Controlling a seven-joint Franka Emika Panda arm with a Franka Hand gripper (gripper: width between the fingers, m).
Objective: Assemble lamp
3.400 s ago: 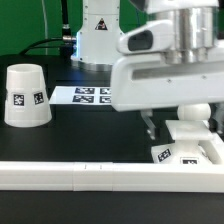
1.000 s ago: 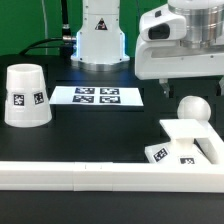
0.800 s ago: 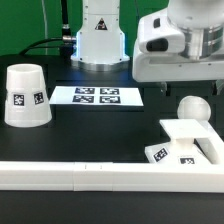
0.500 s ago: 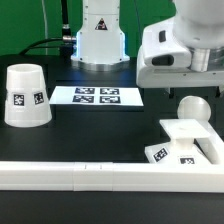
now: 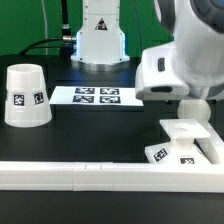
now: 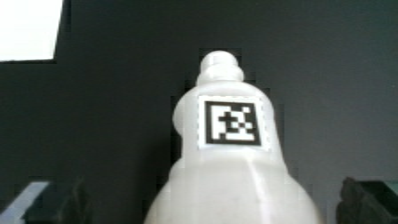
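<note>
My gripper (image 6: pixel 210 204) is open wide. In the wrist view my two dark fingers (image 6: pixel 50 201) stand one on each side of the white plastic bulb with the round head (image 6: pixel 228 150). There is a gap between each finger and the bulb, so I am not touching it. The bulb has a black-and-white square tag on it, and the tag faces my camera.

In the exterior view the bulb (image 5: pixel 197 110) lies on the table behind the flat square white base (image 5: pixel 203 146), at the exterior view's right. The white body of my gripper hangs just over it and hides part of its round head. The base lies just behind the long white rail (image 5: pixel 90 175). The white cup-like shade (image 5: pixel 25 95) sits wide end down at the exterior view's left, well apart from the base. The marker board (image 5: pixel 96 96) lies flat on the black table (image 5: pixel 80 135), farther back between the two.
</note>
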